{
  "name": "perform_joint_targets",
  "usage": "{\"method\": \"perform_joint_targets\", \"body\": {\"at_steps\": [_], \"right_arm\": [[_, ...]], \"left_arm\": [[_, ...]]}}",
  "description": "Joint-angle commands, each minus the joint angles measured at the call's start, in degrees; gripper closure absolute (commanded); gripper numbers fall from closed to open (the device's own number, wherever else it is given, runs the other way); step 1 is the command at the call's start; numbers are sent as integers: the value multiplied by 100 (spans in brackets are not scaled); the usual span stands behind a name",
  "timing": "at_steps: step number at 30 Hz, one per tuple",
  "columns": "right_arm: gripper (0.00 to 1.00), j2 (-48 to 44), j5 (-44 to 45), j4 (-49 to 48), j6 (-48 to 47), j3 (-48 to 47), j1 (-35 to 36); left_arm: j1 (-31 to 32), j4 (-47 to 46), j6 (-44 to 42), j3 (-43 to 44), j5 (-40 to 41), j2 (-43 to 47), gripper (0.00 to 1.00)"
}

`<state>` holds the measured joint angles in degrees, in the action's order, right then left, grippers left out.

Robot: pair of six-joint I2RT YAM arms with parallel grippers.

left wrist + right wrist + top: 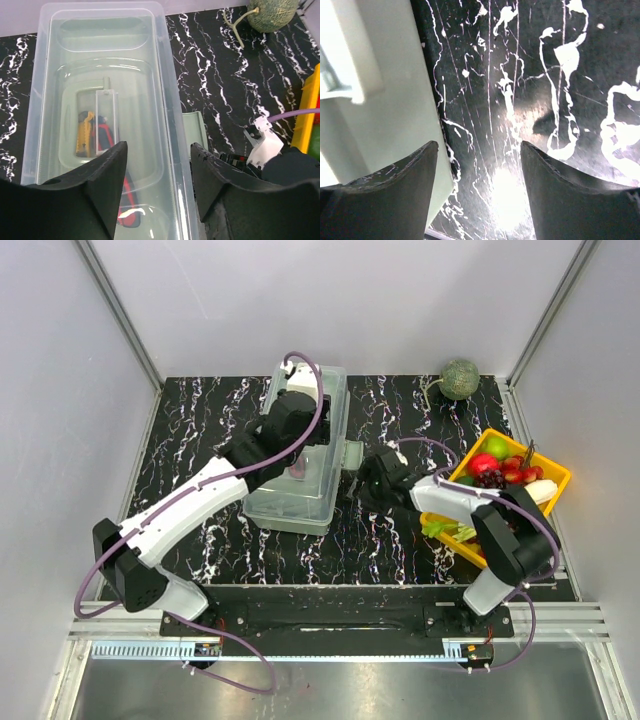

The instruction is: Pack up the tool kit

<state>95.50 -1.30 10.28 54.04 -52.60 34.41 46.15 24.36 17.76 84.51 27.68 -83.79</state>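
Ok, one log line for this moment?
tool kit: lid on, yellow knife, red pliers inside | left gripper: open, over lid | right gripper: open, low at kit's right wall | latched: cannot tell

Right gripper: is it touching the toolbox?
Cannot tell. In the right wrist view one finger of the open right gripper overlaps the toolbox wall, but no contact or gap shows plainly.

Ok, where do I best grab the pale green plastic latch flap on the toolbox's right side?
Take the pale green plastic latch flap by its free outer edge, coming low from the right. It juts sideways off the pale grey-green toolbox wall, and the open right gripper sits beside it.
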Motion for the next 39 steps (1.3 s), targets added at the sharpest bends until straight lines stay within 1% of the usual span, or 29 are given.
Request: {"method": "perform_joint_targets", "body": {"at_steps": [1,4,7,11,14,19,23,26,32,34,36,39], "right_arm": [[27,-812,279,17,-227,241,-101],[26,-1234,297,105,-368,451,-172],[25,-1639,297,211,-438,627,-330],[25,-2219,148,19,-517,847,-628],[23,-2466,-396,-438,-474,953,-857],[22,-2186,-1160,-975,-342,821,-1165],[15,-1957,-1653,-1940,-175,944,-1323],[9,-1764,-1952,-2749,44,1076,-1455],[3,-1053,-2331,-3611,186,1067,-1595],[2,-807,-2444,-3901,212,1076,-1631],[1,-534,-2568,-4357,308,1111,-1657],[1,-121,-2805,-5411,650,1269,-1683]], "left_arm": [[-115,-230,-79,215,-351,477,38],[-238,-212,-97,119,-465,705,27],[-571,-204,43,-92,-903,978,18],[-1335,-247,386,-584,-1659,1382,12],[-1950,-247,553,-997,-2046,1646,10],[-2820,-168,913,-1735,-2880,1840,7],[-3226,-387,1194,-2367,-3689,1901,7],[-3279,-677,1274,-2737,-4164,1971,7],[-3279,-520,1098,-3019,-4262,2147,5],[-3279,-564,1107,-3247,-4149,2305,5],[-3279,-634,1194,-3458,-4122,2437,5],[-3279,-783,1405,-3713,-4402,2534,5]]}}
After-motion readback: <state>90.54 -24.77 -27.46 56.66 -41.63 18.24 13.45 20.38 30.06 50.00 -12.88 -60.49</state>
